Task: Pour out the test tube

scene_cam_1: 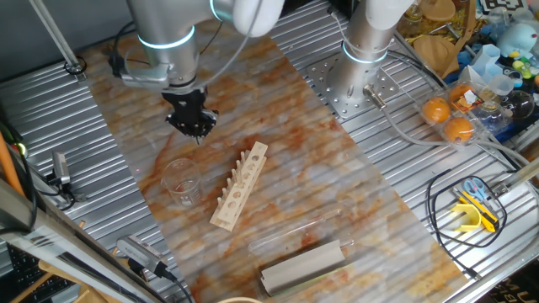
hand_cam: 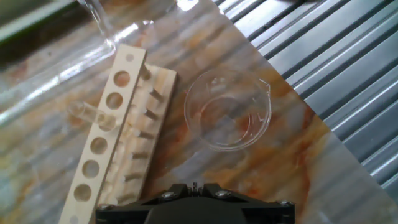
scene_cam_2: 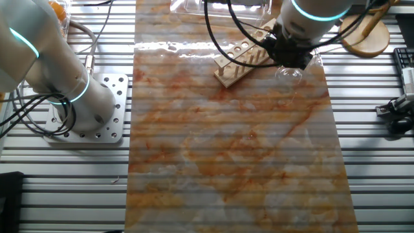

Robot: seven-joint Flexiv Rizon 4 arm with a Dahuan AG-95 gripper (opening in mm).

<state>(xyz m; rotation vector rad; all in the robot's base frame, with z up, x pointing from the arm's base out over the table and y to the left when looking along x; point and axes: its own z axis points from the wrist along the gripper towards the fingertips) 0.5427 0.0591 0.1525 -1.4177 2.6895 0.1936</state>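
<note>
Above the marbled mat (scene_cam_1: 278, 101), the end effector (scene_cam_1: 195, 128) hangs over the counter (scene_cam_1: 50, 109), just up from the beaker (scene_cam_1: 182, 181) and beside the far end of the wooden rack (scene_cam_1: 240, 186). Fingers dark and bunched in this fixed view; cannot tell how far apart they stand, nor whether anything is held.

Hand view: the closed black fingers of the end effector (hand_cam: 194, 198) show at the bottom edge, fingertips meeting in the middle. Same view gives what the others lack: the test tube (hand_cam: 93, 114), short and clear, standing in the rack's third hole, mouth end poking out to the left. Beaker (hand_cam: 229, 109) stands upright right of the rack, apart from it. A clear plastic tray lies past the rack's top end, cut off at the frame edge.

Other fixed view: the end effector (scene_cam_2: 294, 55) covers part of the rack (scene_cam_2: 239, 61); beaker (scene_cam_2: 289, 74) faint just below it. Test tube not discernible here, nor in the first fixed view. Clear tray (scene_cam_1: 295, 231) barely visible near a grey block (scene_cam_1: 303, 265).
</note>
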